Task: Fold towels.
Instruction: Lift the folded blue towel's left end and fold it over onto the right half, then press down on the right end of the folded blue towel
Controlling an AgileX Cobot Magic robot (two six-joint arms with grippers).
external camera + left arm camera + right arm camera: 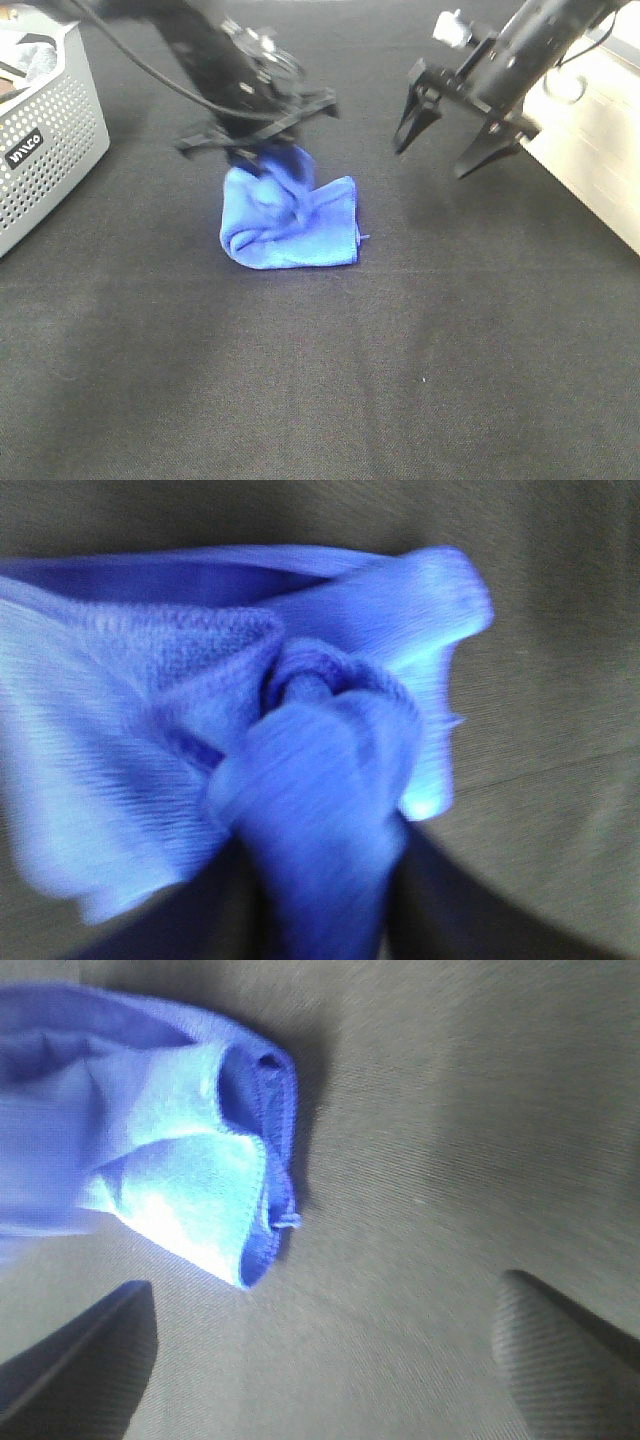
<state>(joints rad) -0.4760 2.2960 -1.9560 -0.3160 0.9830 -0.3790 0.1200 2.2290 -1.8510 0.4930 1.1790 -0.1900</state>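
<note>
A bright blue fuzzy towel (295, 225) lies bunched on the dark table, near the middle. My left gripper (265, 158) is at its far edge, shut on a gathered fold of the towel (320, 780), which it holds pulled up. The rest of the cloth sags onto the table. My right gripper (450, 140) hangs above the table to the right of the towel, wide open and empty. Its fingertips (90, 1355) frame bare cloth, and the towel's hemmed corner (250, 1200) shows in the right wrist view.
A grey perforated basket (45, 140) stands at the far left. A pale wooden surface (600, 150) borders the table at the right. The dark tablecloth (350, 380) stretches toward the front.
</note>
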